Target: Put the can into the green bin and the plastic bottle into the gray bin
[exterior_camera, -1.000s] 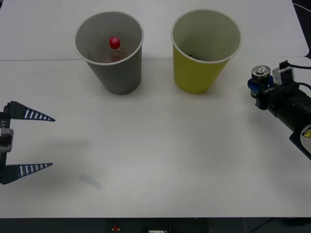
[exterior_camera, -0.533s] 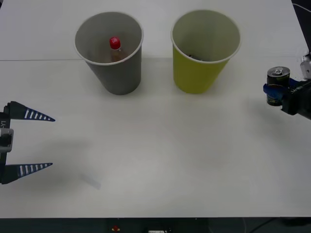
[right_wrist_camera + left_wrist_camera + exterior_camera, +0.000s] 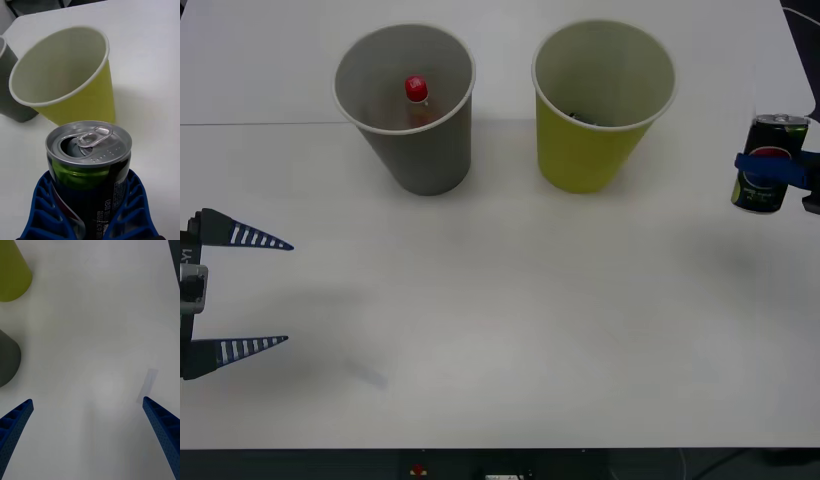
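Note:
The dark can (image 3: 768,166) with a silver top hangs upright above the table at the far right, and my right gripper (image 3: 778,168) is shut on it. In the right wrist view the blue fingers (image 3: 41,210) clamp the can (image 3: 90,165) on both sides, with the green bin (image 3: 67,75) just beyond it. The green bin (image 3: 604,105) stands at the back right of centre. Left of it stands the gray bin (image 3: 405,105), with the red-capped plastic bottle (image 3: 416,95) inside. My left gripper (image 3: 240,292) is open and holds nothing at the table's left edge.
In the left wrist view, the open left gripper (image 3: 88,405) hovers over bare white table, with the green bin (image 3: 11,273) and the gray bin (image 3: 7,356) at the edge. A faint strip of tape (image 3: 148,384) lies on the tabletop.
My right gripper has carried the can up and to the right, away from the table surface. The right arm has slid mostly out of the front view. The left arm has not moved.

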Robot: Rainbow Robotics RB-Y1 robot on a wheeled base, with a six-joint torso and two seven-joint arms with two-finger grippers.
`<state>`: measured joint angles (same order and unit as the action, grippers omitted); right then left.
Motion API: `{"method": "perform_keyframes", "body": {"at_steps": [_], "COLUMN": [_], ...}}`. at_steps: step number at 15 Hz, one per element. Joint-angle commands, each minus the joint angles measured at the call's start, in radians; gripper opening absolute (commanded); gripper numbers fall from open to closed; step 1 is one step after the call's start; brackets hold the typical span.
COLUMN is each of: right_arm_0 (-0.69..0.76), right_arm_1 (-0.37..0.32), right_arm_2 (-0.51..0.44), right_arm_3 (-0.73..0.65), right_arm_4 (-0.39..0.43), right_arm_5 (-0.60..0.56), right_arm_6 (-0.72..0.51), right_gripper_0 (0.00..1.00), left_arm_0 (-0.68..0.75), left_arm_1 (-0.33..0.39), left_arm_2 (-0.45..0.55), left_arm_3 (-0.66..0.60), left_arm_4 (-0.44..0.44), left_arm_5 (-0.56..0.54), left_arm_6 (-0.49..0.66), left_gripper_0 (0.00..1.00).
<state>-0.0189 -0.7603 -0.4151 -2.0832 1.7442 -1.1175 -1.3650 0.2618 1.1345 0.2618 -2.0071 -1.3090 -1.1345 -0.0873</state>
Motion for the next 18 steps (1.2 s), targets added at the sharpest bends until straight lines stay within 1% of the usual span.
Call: {"method": "perform_keyframes", "body": {"at_steps": [1,2,5,6,10,11,13,18], "right_arm_0": [-0.078,-0.113,-0.248,-0.305,-0.472,-0.512,-0.621,-0.829], "right_arm_1": [0.001,0.001,0.001,0.001,-0.007,-0.014,-0.022,-0.024], "right_arm_2": [-0.010,-0.010,-0.002,0.013,0.095,0.118,0.179,0.361], "right_arm_3": [-0.014,-0.011,-0.006,-0.006,-0.001,0.022,0.109,0.325], "right_arm_4": [0.005,0.011,0.083,0.121,0.238,0.244,0.245,0.271], "right_arm_5": [-0.085,-0.120,-0.255,-0.305,-0.427,-0.450,-0.453,-0.453], "right_arm_6": [-0.045,-0.045,-0.045,-0.045,-0.045,-0.045,-0.045,-0.045], "right_gripper_0": [0.00,0.00,0.00,0.00,0.00,0.00,0.00,0.00], "left_arm_0": [0.000,0.000,0.000,0.000,0.000,0.000,0.000,0.000], "left_arm_1": [0.000,0.000,0.000,0.000,0.000,0.000,0.000,0.000], "left_arm_2": [0.000,0.000,0.000,0.000,0.000,0.000,0.000,0.000], "left_arm_3": [0.000,0.000,0.000,0.000,0.000,0.000,0.000,0.000], "left_arm_4": [0.000,0.000,0.000,0.000,0.000,0.000,0.000,0.000], "left_arm_5": [0.000,0.000,0.000,0.000,0.000,0.000,0.000,0.000], "left_arm_6": [0.000,0.000,0.000,0.000,0.000,0.000,0.000,0.000], "left_gripper_0": [1.00,1.00,1.00,1.00,1.00,1.00,1.00,1.00]}}
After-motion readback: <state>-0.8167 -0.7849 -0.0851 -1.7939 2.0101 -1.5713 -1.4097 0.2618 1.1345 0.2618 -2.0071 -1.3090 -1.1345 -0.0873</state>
